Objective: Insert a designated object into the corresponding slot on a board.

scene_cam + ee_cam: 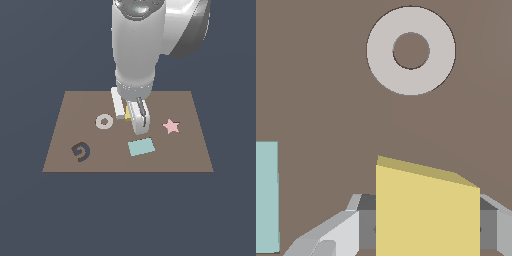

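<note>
The yellow block (427, 210) sits between my gripper's fingers, filling the gap in the wrist view. In the exterior view only a sliver of the block (127, 114) shows between the two pale fingers. My gripper (129, 114) is shut on it over the middle of the brown board (185, 155), just to the exterior view's right of the white ring. The slot does not show in either view; the arm and gripper cover part of the board's middle.
A white ring (104, 121) lies on the board, also in the wrist view as the ring (411, 50). A light teal rectangle (141, 147) lies nearer the front edge, a pink star (171, 126) to the exterior view's right, a dark spiral cutout (81, 152) at front left.
</note>
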You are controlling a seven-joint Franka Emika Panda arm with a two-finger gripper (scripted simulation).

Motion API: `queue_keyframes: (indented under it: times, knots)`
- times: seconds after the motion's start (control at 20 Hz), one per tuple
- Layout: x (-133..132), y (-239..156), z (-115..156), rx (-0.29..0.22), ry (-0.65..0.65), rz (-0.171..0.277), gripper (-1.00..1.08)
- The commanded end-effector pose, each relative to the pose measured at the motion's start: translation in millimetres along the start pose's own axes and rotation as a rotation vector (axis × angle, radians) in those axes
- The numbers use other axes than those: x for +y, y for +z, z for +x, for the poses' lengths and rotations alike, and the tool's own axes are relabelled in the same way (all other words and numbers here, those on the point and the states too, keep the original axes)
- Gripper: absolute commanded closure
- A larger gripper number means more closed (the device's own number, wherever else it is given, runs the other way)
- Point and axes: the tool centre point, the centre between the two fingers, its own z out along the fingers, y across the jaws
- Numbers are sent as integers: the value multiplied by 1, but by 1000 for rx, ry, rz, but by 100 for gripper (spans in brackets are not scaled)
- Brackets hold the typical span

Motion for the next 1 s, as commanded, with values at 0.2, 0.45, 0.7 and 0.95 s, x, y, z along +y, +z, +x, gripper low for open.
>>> queue_keyframes:
  times: [0.2,0.45,0.7,0.95]
  knots:
    - [8,-1,-8,0,104,0,108]
    - [11,-1,-11,0,141,0,108]
    - [11,-1,-12,0,145,0,108]
    - [11,0,-12,0,141,0,108]
